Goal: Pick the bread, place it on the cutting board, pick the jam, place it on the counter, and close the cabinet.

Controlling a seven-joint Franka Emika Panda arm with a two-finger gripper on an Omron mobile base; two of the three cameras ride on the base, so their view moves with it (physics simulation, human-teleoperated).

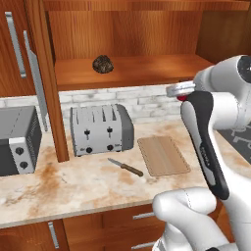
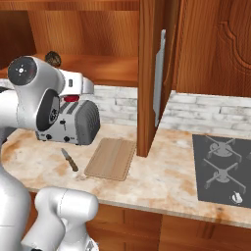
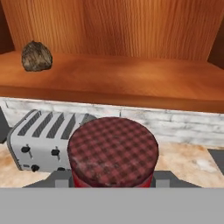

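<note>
A red jam [image 3: 113, 151] jar with a dark plaid lid sits between the fingers of my gripper [image 3: 113, 179], which is shut on it in mid-air, above the counter [image 1: 73, 181] and in front of the shelf. A sliver of the jam [image 1: 182, 98] peeks out from under my hand. The dark lumpy bread [image 1: 103, 63] rests on the shelf of the open cabinet [image 1: 147, 73], to the left of the gripper and farther back. The bread [image 3: 36, 56] is also at the upper left of the hand view. The tan cutting board [image 1: 163, 155] lies bare on the counter, below my hand.
A silver toaster [image 1: 100, 129] stands left of the board, with a knife [image 1: 126, 167] in front of it. A toaster oven [image 1: 17, 139] sits at the far left. An open cabinet door [image 2: 152, 73] juts out over the counter, and a cooktop [image 2: 223, 166] lies to the right.
</note>
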